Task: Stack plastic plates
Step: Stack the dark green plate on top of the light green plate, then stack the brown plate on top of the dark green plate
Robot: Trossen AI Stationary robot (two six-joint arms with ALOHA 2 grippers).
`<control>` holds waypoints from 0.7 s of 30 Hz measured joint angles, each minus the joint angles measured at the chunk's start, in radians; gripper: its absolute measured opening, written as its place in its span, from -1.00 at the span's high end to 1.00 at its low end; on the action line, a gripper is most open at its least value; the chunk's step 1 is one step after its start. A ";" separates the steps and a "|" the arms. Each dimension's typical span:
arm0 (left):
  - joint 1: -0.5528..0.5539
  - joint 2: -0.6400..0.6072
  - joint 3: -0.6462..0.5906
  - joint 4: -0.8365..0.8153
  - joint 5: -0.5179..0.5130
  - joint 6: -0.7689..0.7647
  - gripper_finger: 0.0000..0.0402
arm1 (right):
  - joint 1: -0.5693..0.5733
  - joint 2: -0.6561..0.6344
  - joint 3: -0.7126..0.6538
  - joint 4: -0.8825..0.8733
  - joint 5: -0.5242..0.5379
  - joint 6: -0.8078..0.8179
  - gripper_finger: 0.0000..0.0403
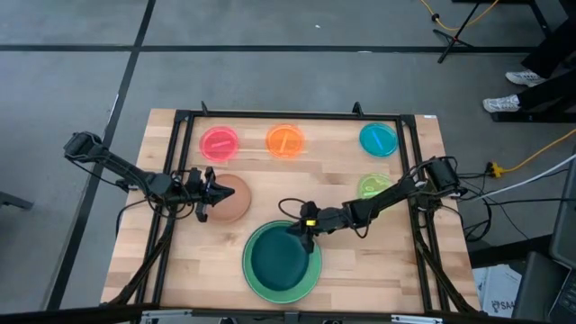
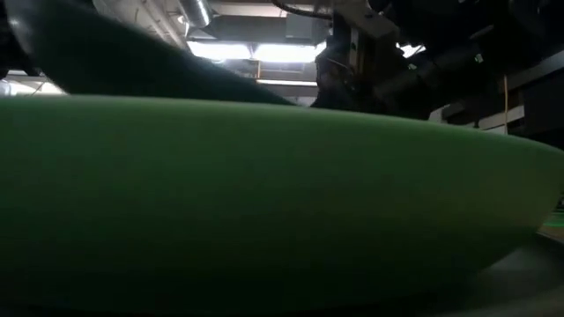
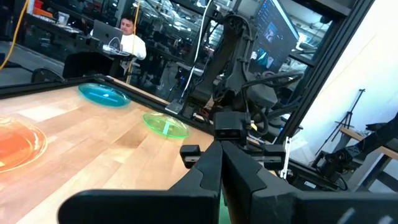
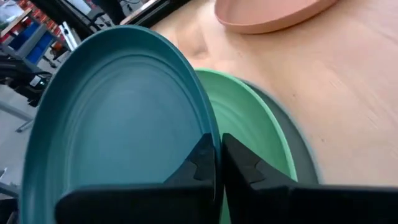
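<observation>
Above the light green plate [image 4: 261, 124], my right tool [image 4: 217, 163] pinched the dark teal plate [image 4: 118, 118] by its rim; lowering it level and centred seemed wise.

A pale wooden-slat table [image 1: 180, 270] in a black metal frame stands on grey concrete floor [image 1: 270, 27] crossed by dark lines, with bright ceiling strip lights [image 2: 256, 51] overhead.

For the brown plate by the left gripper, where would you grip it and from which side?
Judging from the high view, grip the brown plate at its raised rim, on the edge facing the left gripper, which already sits at that side. It lies flat on the table, so a finger has to go under the lip. The right gripper is busy pinching the dark teal plate.
</observation>
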 joint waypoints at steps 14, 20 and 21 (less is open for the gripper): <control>0.000 0.000 0.000 0.002 0.011 0.002 0.98 | -0.002 -0.018 0.016 -0.093 -0.041 -0.064 0.42; -0.008 0.000 0.014 0.041 0.018 0.041 0.98 | 0.015 -0.144 0.016 -0.176 -0.033 -0.171 0.40; -0.014 0.003 0.027 0.028 0.022 0.055 0.98 | 0.024 -0.163 0.016 -0.194 -0.012 -0.196 0.40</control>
